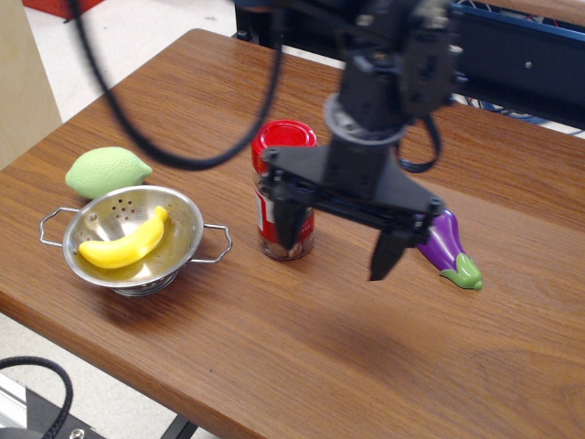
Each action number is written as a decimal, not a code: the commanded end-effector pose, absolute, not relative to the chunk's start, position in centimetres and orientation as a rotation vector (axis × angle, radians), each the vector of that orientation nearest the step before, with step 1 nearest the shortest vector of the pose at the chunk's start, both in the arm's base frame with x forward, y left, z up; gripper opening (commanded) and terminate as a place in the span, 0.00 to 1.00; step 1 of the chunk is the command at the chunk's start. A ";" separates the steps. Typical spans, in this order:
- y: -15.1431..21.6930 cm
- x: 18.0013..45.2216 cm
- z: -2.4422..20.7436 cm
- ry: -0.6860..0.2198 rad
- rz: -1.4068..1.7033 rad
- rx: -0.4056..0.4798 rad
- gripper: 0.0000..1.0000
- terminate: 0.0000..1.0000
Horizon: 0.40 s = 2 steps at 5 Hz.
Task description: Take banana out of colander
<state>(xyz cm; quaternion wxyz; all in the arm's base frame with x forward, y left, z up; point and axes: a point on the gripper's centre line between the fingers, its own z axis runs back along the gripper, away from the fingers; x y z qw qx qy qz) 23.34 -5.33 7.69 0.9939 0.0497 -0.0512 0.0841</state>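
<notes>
Far left, a pale green lemon toy (107,170) sits just behind the colander (187,219), and the banana (125,241) lies inside that steel bowl, untouched. Next comes the red-capped spice jar (283,190), partly hidden behind the gripper (338,247), which hangs above the wooden table (302,347) with its fingers spread wide, holding nothing. Just right, a purple eggplant toy (450,244) lies flat.

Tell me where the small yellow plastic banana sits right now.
The yellow plastic banana lies inside the shiny steel colander at the table's left, just in front of the pale green lemon toy.
</notes>
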 end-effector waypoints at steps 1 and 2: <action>0.8 20.9 8.4 -0.158 0.051 0.095 1.00 0.00; 3.6 20.9 8.4 -0.134 -0.035 0.079 1.00 0.00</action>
